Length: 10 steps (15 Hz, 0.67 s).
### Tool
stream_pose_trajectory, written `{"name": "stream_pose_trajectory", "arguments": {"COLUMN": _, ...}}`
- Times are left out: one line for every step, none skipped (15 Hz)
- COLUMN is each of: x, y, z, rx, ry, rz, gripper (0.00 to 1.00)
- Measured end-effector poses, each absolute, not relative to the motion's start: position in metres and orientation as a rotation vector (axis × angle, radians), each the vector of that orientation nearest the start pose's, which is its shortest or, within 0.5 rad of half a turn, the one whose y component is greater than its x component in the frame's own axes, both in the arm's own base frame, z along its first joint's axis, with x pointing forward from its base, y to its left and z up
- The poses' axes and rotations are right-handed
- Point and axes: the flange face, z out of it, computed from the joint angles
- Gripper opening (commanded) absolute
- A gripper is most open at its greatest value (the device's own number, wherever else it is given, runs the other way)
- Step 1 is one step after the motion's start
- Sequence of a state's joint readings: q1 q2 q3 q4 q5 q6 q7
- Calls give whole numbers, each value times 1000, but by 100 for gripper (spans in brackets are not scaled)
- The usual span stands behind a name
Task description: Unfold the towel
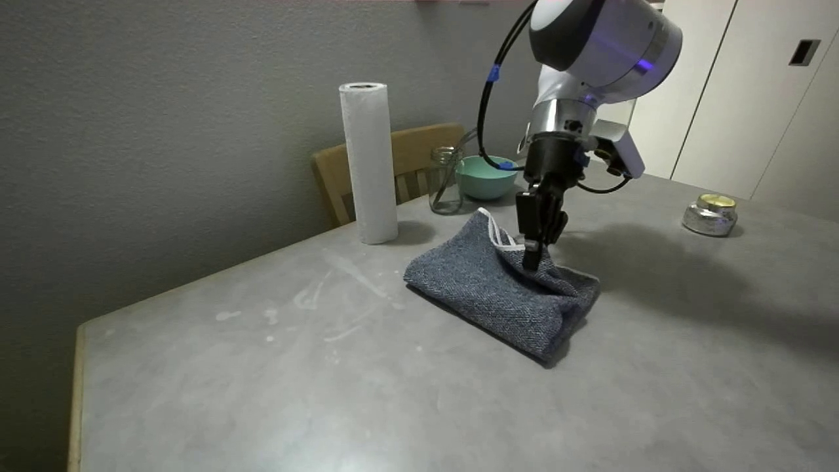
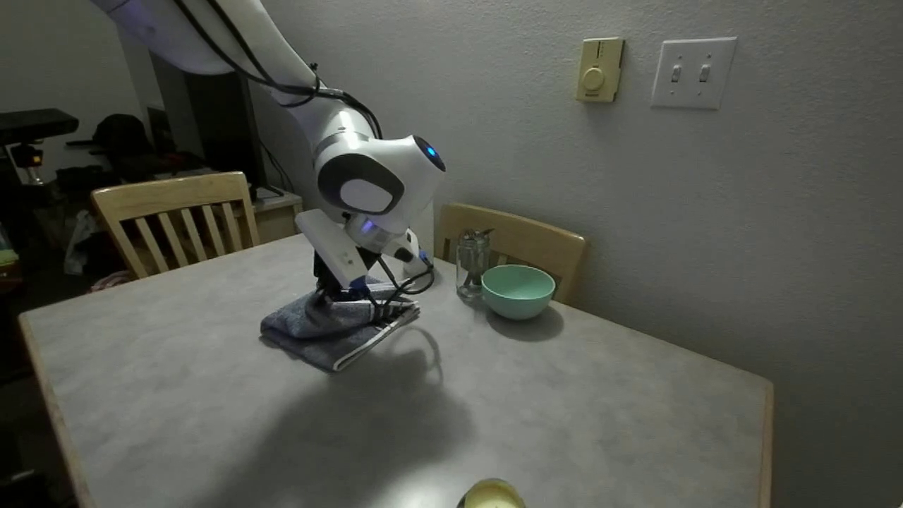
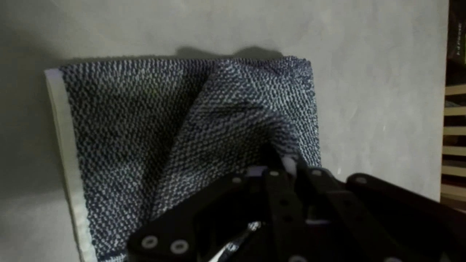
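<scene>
The dark blue-grey towel lies folded on the table in both exterior views. It has white edging, and part of its upper layer is raised and creased. My gripper points down at the towel with its fingers closed together on the upper layer. In the wrist view, the towel fills the middle, and a bit of its white edge sits pinched between the fingertips of the gripper. The lower layer lies flat under the fold. In an exterior view the fingertips are hidden behind the wrist camera and the cables.
A white paper towel roll stands upright near the wall-side edge. A glass jar with utensils and a mint bowl stand beyond the towel. A small silver jar with a yellow top is farther off. Wooden chairs border the table.
</scene>
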<state>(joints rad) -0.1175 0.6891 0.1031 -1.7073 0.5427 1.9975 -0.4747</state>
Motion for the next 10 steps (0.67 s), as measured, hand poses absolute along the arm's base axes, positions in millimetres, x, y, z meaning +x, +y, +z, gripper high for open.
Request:
{"name": "stream_pose_trajectory", "arguments": {"x": 633, "y": 25, "z": 175, "rx": -2541, "ry": -165, "rz": 349, "gripper": 2}}
{"name": "stream_pose_trajectory", "arguments": {"x": 633, "y": 32, "z": 175, "rx": -2554, "ry": -181, "rz": 364, "gripper": 2}}
{"name": "stream_pose_trajectory", "arguments": {"x": 633, "y": 38, "z": 175, "rx": -2565, "ry": -194, "rz": 376, "gripper": 2}}
{"name": "stream_pose_trajectory", "arguments": {"x": 633, "y": 43, "z": 175, "rx": -2577, "ry": -207, "rz": 388, "gripper": 2}}
{"name": "stream_pose_trajectory", "arguments": {"x": 634, "y": 47, "z": 176, "rx": -2589, "ry": -220, "rz": 397, "gripper": 2}}
{"name": "stream_pose_trajectory", "arguments": {"x": 635, "y": 52, "z": 176, "rx": -2599, "ry": -233, "rz": 405, "gripper": 2}}
{"name": "stream_pose_trajectory", "arguments": {"x": 636, "y": 56, "z": 177, "rx": -2610, "ry": -248, "rz": 410, "gripper": 2}}
{"name": "stream_pose_trajectory", "arguments": {"x": 637, "y": 60, "z": 178, "rx": -2618, "ry": -265, "rz": 413, "gripper": 2}}
{"name": "stream_pose_trajectory", "arguments": {"x": 638, "y": 63, "z": 180, "rx": -2627, "ry": -282, "rz": 413, "gripper": 2}}
{"name": "stream_pose_trajectory", "arguments": {"x": 640, "y": 67, "z": 182, "rx": -2635, "ry": -302, "rz": 410, "gripper": 2}}
